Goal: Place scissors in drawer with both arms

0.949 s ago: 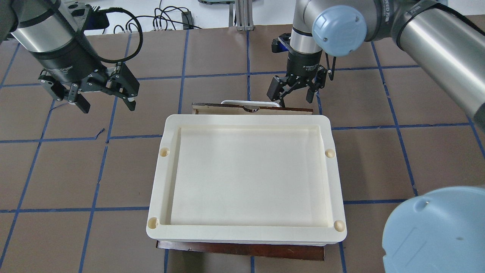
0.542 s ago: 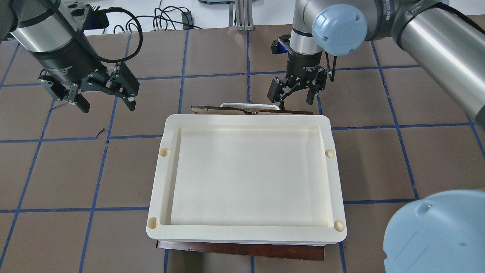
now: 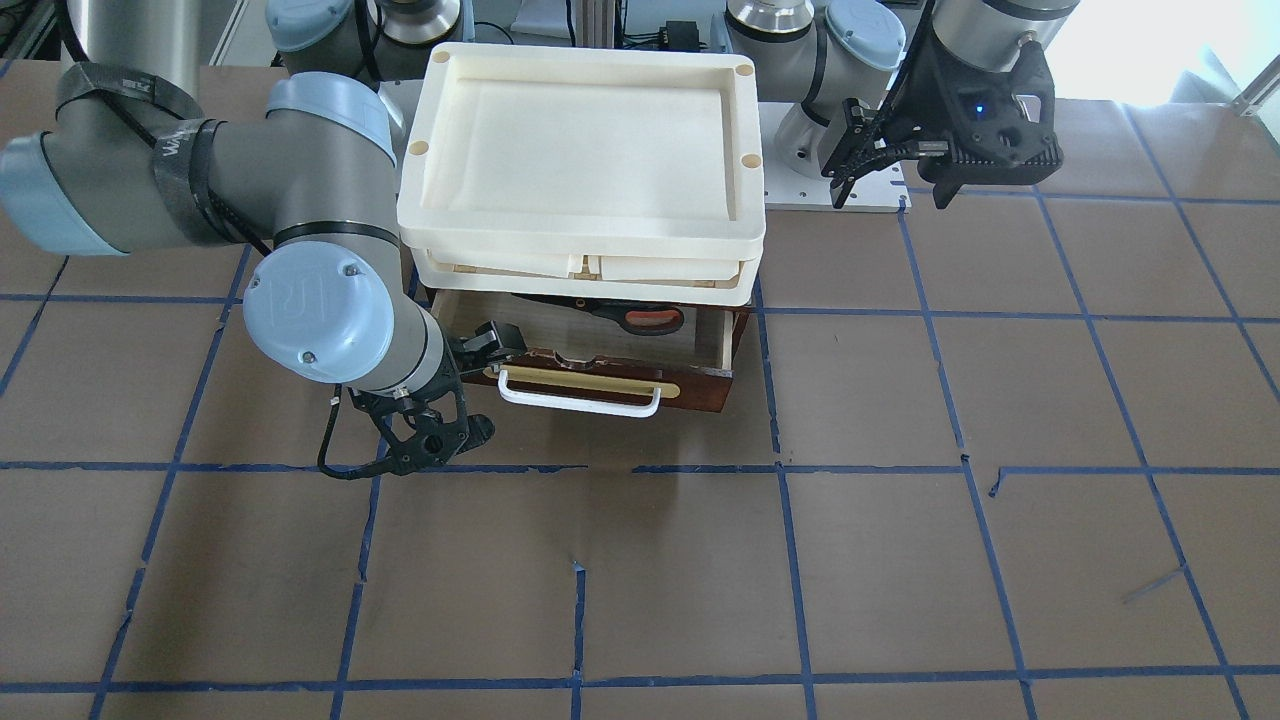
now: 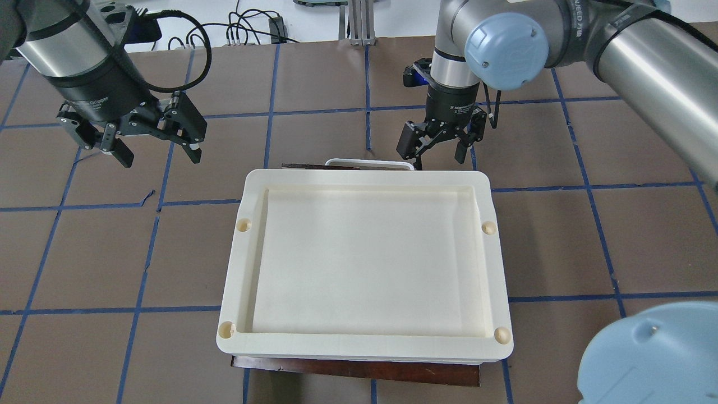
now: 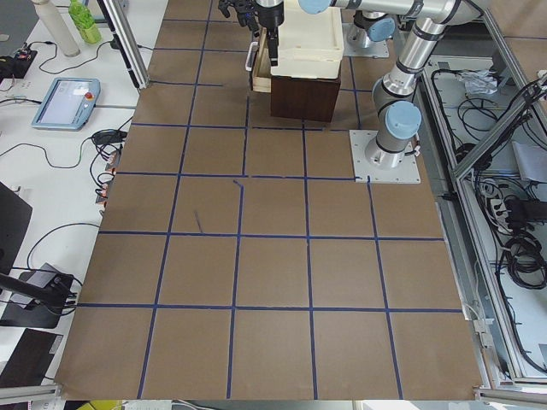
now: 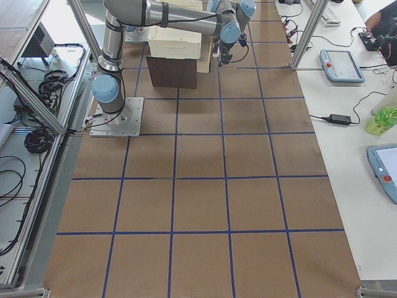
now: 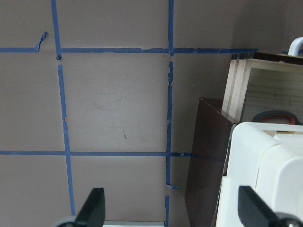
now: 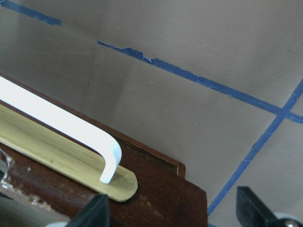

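With the scissors (image 3: 645,320) inside, the drawer (image 3: 700,388) now sticks out less at twelve o'clock of the cream trays (image 4: 241,264), apparently pushed by the right gripper (image 4: 435,152), which is spread open and empty like the left gripper (image 4: 159,157), so the closing is underway.

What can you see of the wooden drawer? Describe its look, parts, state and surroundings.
The drawer is dark reddish-brown wood outside with a pale wood interior. Its front carries a brass-coloured plate and a white bar handle. It stands partly open, jutting out from under the stacked cream trays, which cover its rear. The scissors lie inside, near the back. The open right gripper sits at one end of the front; whether it touches cannot be told.
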Controlling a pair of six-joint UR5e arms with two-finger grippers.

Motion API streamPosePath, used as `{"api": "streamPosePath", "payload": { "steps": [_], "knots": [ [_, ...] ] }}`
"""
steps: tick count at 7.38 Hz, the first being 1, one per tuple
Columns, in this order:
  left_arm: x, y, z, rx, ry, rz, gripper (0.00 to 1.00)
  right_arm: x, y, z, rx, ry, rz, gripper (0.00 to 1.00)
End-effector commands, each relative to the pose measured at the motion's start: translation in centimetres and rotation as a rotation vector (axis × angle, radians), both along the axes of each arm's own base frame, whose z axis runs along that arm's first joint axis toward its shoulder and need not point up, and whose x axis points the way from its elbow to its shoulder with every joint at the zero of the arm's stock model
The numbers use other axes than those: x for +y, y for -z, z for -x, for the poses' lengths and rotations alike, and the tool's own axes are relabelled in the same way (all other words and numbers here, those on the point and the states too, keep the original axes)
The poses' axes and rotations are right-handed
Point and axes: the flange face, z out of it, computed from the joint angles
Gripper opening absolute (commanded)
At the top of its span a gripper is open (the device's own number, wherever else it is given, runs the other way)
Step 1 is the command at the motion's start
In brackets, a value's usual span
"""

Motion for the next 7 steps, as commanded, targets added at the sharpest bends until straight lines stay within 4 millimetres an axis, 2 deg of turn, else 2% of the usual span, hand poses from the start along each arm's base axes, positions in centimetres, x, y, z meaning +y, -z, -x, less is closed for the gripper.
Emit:
{"api": "streamPosePath", "payload": {
  "steps": [1, 5, 7],
  "knots": [
    [0.0, 0.0, 0.0, 0.000, 0.000, 0.002, 1.00, 0.3, 0.1, -0.2, -0.020, 0.018, -0.022, 0.97],
    [-0.1, 0.1, 0.0, 0.000, -0.001, 0.000, 1.00, 1.0, 0.2, -0.9, -0.011, 0.022, -0.051, 0.96],
    [-0.1, 0.1, 0.0, 0.000, -0.001, -0.001, 1.00, 1.5, -0.5, -1.0, -0.011, 0.019, -0.051, 0.96]
  ]
}}
